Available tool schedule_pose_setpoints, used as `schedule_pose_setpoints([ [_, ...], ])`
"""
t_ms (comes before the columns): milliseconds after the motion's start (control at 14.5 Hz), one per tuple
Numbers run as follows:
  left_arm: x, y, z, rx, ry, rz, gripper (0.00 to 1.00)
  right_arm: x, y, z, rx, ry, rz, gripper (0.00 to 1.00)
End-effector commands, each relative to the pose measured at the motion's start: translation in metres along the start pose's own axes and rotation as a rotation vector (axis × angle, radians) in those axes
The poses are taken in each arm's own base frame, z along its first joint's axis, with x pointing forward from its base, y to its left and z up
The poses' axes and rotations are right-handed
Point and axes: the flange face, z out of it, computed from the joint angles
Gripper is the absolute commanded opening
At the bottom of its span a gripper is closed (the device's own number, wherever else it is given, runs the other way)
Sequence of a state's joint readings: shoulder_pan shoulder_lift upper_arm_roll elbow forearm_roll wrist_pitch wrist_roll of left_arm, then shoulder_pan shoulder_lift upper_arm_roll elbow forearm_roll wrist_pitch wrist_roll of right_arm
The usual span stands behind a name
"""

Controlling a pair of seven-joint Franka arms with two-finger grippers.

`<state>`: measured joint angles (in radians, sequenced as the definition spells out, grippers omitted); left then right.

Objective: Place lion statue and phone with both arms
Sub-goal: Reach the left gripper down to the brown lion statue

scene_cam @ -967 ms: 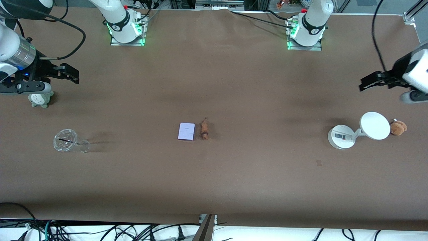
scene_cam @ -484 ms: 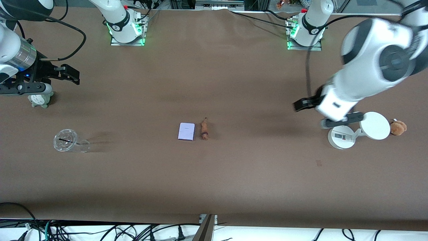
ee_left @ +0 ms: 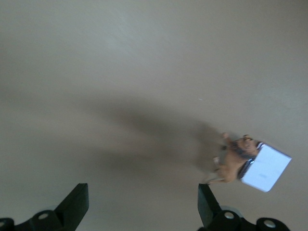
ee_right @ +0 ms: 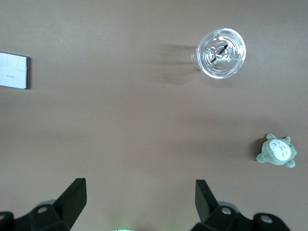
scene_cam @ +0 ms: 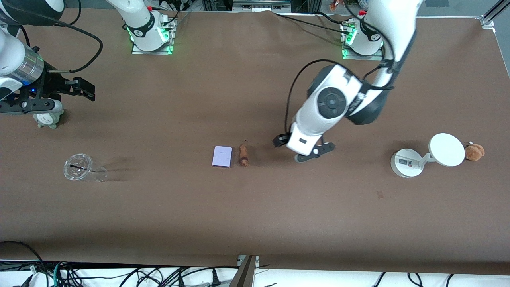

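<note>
Front view shows my left gripper [scene_cam: 303, 150] spread empty near the lion [scene_cam: 243, 155], so I must centre it without nudging the phone [scene_cam: 222, 156], while the right gripper [scene_cam: 81, 88] waits open.

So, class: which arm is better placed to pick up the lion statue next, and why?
The left. Its gripper hangs open over the table beside the lion statue, which shows in its wrist view. The right gripper waits open at its own end, above a green plush toy.

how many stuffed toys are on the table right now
2. A grey-green plush toy sits at the right arm's end of the table, partly under the right gripper. A tan plush toy sits at the left arm's end, beside the white stand.
</note>
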<state>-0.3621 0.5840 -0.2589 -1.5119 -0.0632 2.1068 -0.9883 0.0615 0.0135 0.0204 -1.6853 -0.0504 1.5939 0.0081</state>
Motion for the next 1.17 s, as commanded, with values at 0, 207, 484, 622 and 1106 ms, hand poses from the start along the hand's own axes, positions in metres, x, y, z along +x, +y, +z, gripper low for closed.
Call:
schedule_pose_setpoints([
  [0, -0.008, 0.044, 0.015, -0.042, 0.013, -0.078, 1.00, 0.001, 0.001, -0.005, 0.006, 0.002, -0.010, 1.00],
  [207, -0.015, 0.077, 0.056, -0.032, 0.055, -0.104, 1.00, 0.001, 0.001, -0.005, 0.006, 0.002, -0.010, 1.00],
  [484, -0.031, 0.102, 0.089, 0.002, 0.157, -0.080, 1.00, 0.002, 0.001, -0.005, 0.006, 0.000, -0.010, 1.00],
  [622, -0.031, 0.107, 0.091, -0.036, 0.166, -0.101, 1.00, 0.001, 0.001, -0.005, 0.006, 0.002, -0.010, 1.00],
  [1106, -0.052, 0.123, 0.126, -0.076, 0.192, -0.067, 1.00, 0.002, 0.002, -0.004, 0.006, 0.000, -0.010, 1.00],
])
